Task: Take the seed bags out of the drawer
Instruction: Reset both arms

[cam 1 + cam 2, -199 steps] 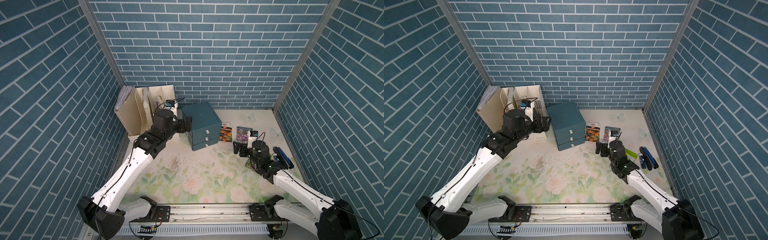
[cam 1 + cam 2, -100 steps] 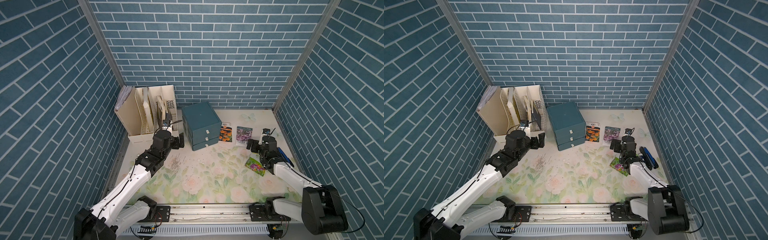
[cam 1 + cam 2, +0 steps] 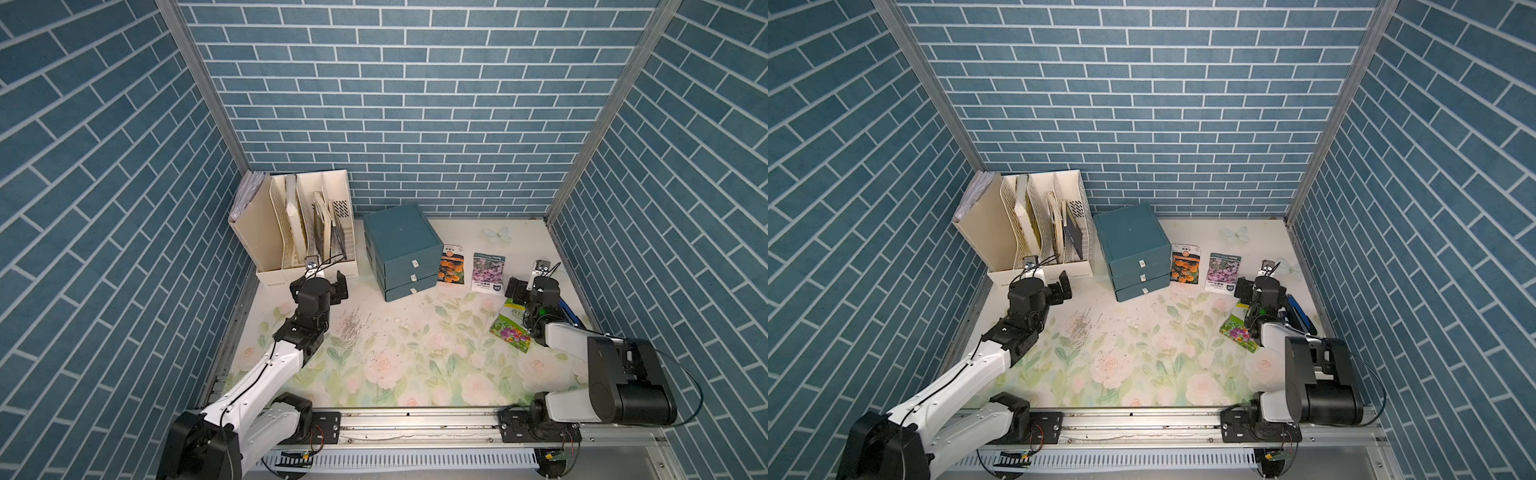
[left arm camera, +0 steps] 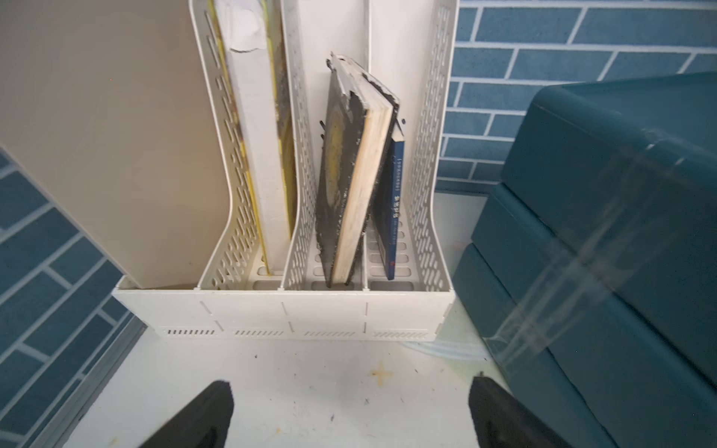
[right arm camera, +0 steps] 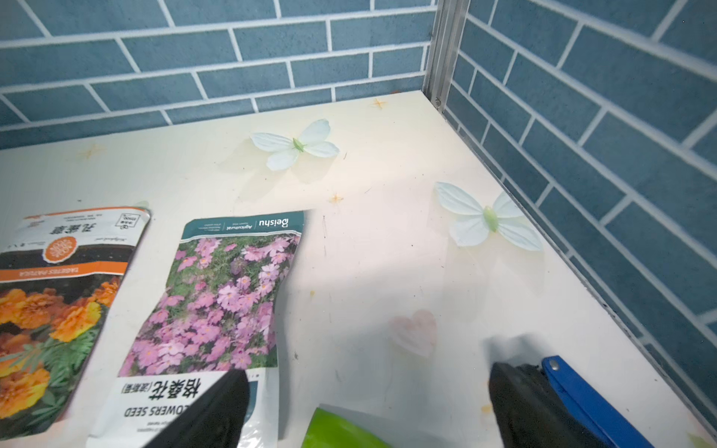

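Three seed bags lie flat on the table to the right of the teal drawer unit [image 3: 401,249] [image 3: 1131,249], whose three drawers are all shut. The orange bag [image 3: 451,269] [image 5: 50,310] is next to the unit, and the purple-pink bag [image 3: 487,272] [image 5: 217,302] lies beside it. The green bag [image 3: 511,328] [image 5: 341,430] is nearer the front. My right gripper [image 3: 534,286] [image 5: 364,407] hovers open between the purple and green bags, holding nothing. My left gripper [image 3: 322,284] [image 4: 349,411] stands open and empty in front of the file rack.
A cream file rack [image 3: 307,232] [image 4: 283,306] with books stands at the back left, close to the drawer unit [image 4: 620,232]. Dark blue pens [image 3: 567,311] [image 5: 589,403] lie along the right wall by my right arm. Brick walls enclose three sides.
My left arm drew back from beside the drawer unit to the front of the file rack. My right arm pulled back to the right, and the green bag now lies uncovered.
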